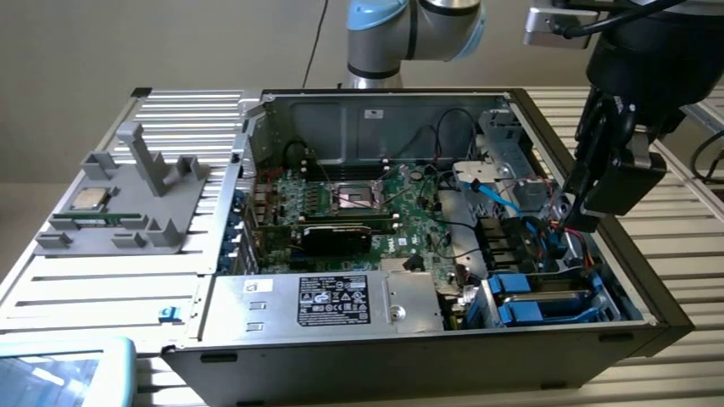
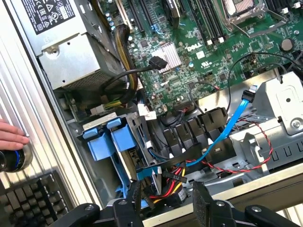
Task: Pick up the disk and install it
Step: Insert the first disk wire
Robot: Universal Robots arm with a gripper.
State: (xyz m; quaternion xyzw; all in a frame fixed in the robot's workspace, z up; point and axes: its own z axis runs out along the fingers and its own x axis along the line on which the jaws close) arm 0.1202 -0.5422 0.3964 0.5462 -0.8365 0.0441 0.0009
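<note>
Hanging open and empty, jaws sit near the disk (image 2: 102, 146) slotted inside the case (image 1: 430, 356).

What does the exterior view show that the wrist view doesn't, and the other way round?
Exterior view: the robot arm's blue joint and a grey fixture beside the computer case. Wrist view: the open fingers, a person's hand and a keyboard. Both: the green motherboard, the labelled power supply and the blue carriers.

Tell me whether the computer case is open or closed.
Open: the case has no cover, and its green circuit board and cables lie exposed.
</note>
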